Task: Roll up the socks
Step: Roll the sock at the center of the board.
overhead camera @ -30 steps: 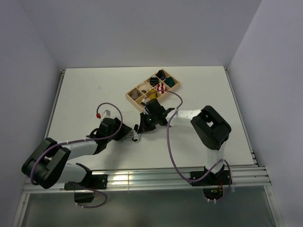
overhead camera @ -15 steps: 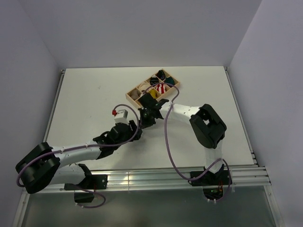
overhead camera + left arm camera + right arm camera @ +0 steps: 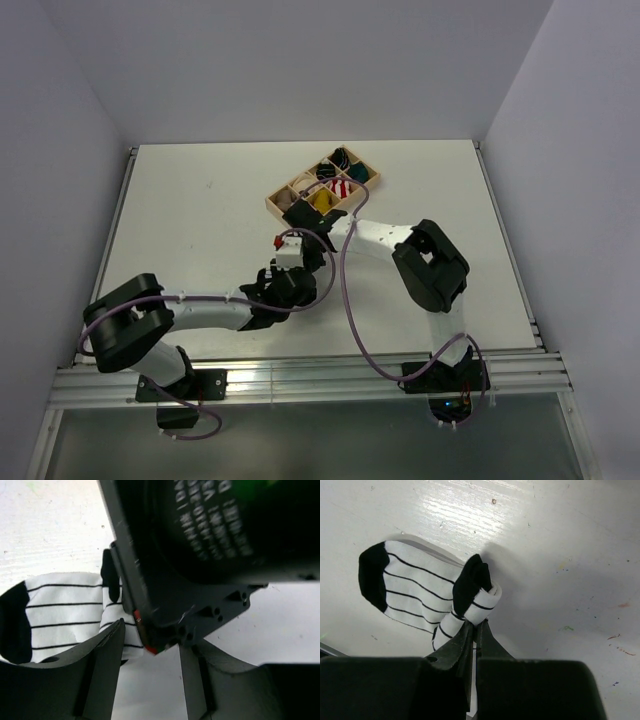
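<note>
Moved toward three o'clock, my left pincer waits half open, empty, beside my right pincer, closed on the rolled end of the striped sock, ready to help.

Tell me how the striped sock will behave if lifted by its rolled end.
Probably floppy: the sock lies limp and flat beyond the roll. The roll looks loose, so it may unwind if let go. Likely light.

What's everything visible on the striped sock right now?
The striped sock is white knit-looking fabric with thin black stripes, a black toe and another black patch. It lies on the white table, toe end flat, the other end curled over into a small roll. The right gripper is shut on that roll.
</note>
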`<state>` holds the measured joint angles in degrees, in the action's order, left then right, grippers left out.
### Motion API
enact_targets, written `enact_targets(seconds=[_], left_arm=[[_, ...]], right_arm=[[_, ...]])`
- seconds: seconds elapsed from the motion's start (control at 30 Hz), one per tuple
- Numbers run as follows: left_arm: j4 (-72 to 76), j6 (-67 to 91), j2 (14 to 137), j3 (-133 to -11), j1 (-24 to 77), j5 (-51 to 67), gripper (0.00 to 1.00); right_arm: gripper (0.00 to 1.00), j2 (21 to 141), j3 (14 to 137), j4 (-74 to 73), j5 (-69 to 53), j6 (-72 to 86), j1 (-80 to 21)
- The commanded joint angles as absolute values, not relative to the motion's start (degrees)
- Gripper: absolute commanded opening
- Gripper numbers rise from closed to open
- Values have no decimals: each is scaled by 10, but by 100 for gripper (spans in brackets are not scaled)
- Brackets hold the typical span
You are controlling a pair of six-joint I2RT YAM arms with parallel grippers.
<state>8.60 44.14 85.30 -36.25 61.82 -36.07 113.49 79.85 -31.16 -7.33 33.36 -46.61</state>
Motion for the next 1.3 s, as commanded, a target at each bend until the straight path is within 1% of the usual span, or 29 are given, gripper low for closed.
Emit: enact_targets(seconds=[0.0,0.07,0.23,0.47,0.57,0.67,0.7,0.8,0.97,1.07,1.2,1.27], left_arm=[[41,439,887,-401,625,-417,51],[23,464,902,-410,628,-420,49],[-88,557,925,-429,633,-441,43],[-150,591,947,-452,634,-443,42],[-152,591,952,-454,634,-439,41],[-138,582,947,-439,634,-431,36],[-134,577,947,-433,634,-429,29],[-127,563,948,-430,634,-426,19],[-117,531,969,-429,634,-429,12],[-38,455,964,-401,628,-419,4],[55,370,967,-377,609,-403,2],[78,350,977,-373,608,-397,1]], right_arm=[[0,1142,820,-333,-69,332,-470],[0,1143,822,-333,-73,333,-470],[0,1139,816,-325,-86,343,-466],[0,1133,808,-316,-95,355,-453],[0,1129,789,-296,-126,368,-438],[0,1123,773,-274,-154,379,-428],[0,1122,770,-272,-159,380,-424],[0,1123,757,-252,-188,390,-416],[0,1111,729,-229,-200,401,-403],[0,1093,700,-200,-208,419,-389],[0,1064,640,-160,-221,450,-366],[1,1050,601,-121,-231,464,-351]])
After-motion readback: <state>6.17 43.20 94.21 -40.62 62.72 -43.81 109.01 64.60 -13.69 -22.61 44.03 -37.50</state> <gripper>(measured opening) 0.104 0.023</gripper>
